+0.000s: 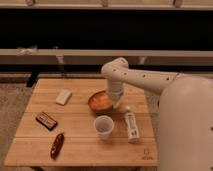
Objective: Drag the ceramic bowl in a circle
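The ceramic bowl [100,101] is round, shallow and orange, and is held over the wooden table [75,145] near its middle, just above the white cup [103,126]. My white arm reaches in from the right. My gripper [116,101] points down at the bowl's right rim and seems to touch it. The bowl's right edge is partly hidden behind the gripper.
A white bottle [131,125] lies to the right of the cup. A pale block [63,96] lies at the back left. A dark snack bar [46,120] and a reddish-brown packet [57,145] lie at the front left. A dark wall with a rail runs behind the table.
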`<state>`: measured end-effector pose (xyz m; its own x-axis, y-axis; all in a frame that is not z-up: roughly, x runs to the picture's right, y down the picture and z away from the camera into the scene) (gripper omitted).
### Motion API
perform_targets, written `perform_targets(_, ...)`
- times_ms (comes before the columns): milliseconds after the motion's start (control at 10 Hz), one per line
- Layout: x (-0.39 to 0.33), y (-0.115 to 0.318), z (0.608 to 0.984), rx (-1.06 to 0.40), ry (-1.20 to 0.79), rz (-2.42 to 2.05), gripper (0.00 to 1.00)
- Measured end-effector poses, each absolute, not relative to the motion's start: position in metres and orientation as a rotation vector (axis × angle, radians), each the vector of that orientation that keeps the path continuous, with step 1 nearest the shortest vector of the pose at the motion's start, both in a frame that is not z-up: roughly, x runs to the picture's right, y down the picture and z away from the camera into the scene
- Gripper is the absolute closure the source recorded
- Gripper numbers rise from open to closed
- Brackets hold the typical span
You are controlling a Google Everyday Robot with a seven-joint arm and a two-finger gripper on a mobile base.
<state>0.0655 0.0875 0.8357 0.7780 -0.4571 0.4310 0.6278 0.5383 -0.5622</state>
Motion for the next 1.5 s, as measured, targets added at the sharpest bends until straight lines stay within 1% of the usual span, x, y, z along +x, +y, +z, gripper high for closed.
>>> perform_targets(200,0.078,0.066,0.853,-0.758,-0.205,-0.619,1.00)
perform_targets(400,0.064,0.048,0.864,-0.742,-0.192,-0.618,0.99)
perform_targets(700,0.023,0.035,0.867,-0.717,-0.209,-0.666,0.74)
perform_targets(800,0.001,0.037,0.863,-0.710,-0.229,-0.706,0.62)
perform_targets(1000,-0.029,0.049,0.848,-0.694,-0.269,-0.768,0.42)
perform_targets(1100,-0.038,0.055,0.842,-0.688,-0.284,-0.789,0.35)
perform_targets(1200,-0.050,0.067,0.832,-0.690,-0.311,-0.821,0.24)
perform_targets(1300,-0.051,0.078,0.827,-0.701,-0.325,-0.840,0.20)
perform_targets(1500,-0.037,0.096,0.828,-0.734,-0.333,-0.834,0.20)
